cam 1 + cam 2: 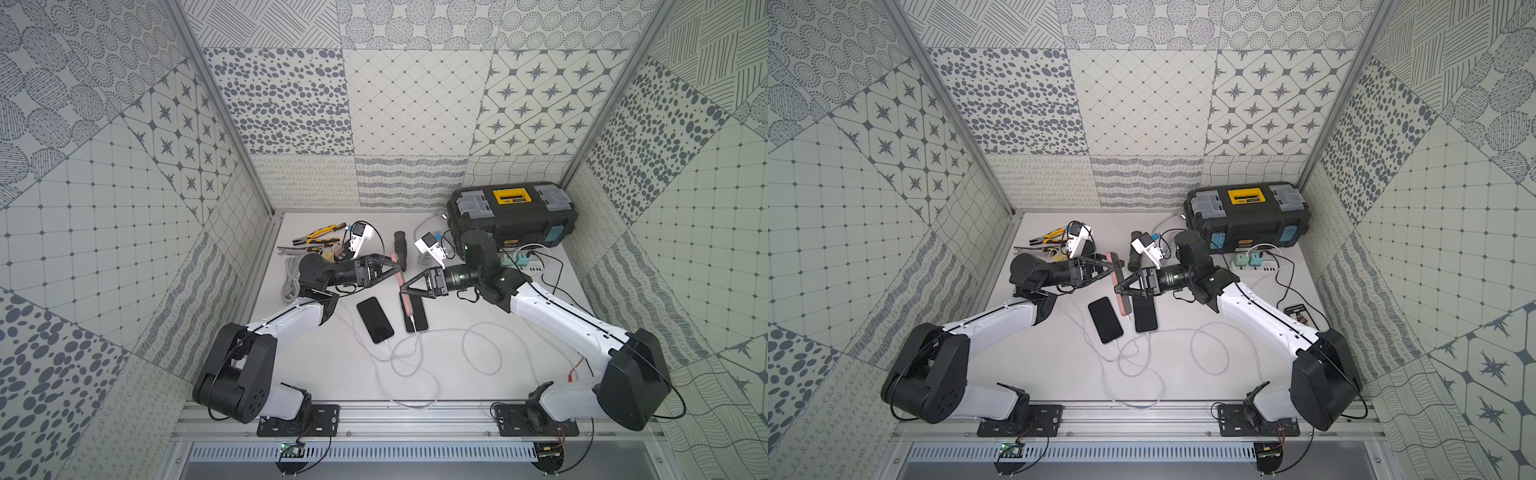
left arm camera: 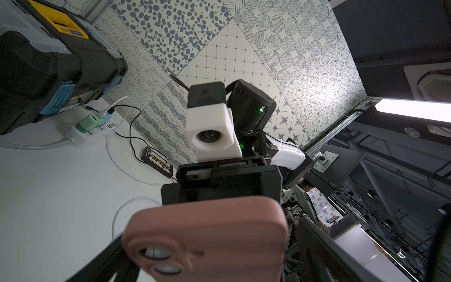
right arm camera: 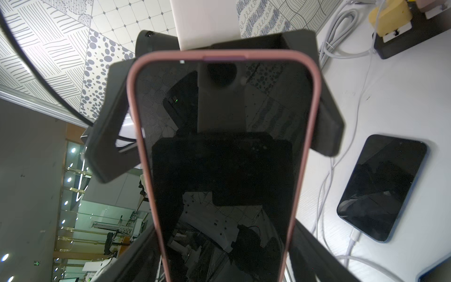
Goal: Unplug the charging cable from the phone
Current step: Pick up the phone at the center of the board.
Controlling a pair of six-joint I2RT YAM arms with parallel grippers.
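Right jaws point(image 1: 401, 289) pinch the pink phone point(image 3: 224, 146) across its width at about mid-length. The phone is off the surface point(image 1: 332, 374), on edge, screen toward the right wrist camera. Left jaws point(image 1: 398, 263) are spread wide and straddle the phone's far end, one finger on each side. Can't tell whether they press on the case yet or just bracket it.

The phone is mid-scene between the two arms, long axis running far to near, above a flat black phone point(image 1: 420, 322). A second black phone point(image 1: 375, 319) lies just left of that one, with its own cable. The cable point(image 1: 412, 323) is still plugged into the pink phone's near end, and its white lead drops to loose loops on the near surface.

Step, as I read it: the phone is lifted and being steadied two-handed, and the plug isn't touched yet. Unplugging hasn't begun.

Next probably: the left jaws clamp the far end firmly so one arm alone carries the phone. The right jaws can then let go, shift to the white plug at the near end, pinch the plug body rather than the lead, and pull straight along the phone's length. Risk: the phone slips or twists during the handover. There's plenty of slack in the cable, so no tug from it.
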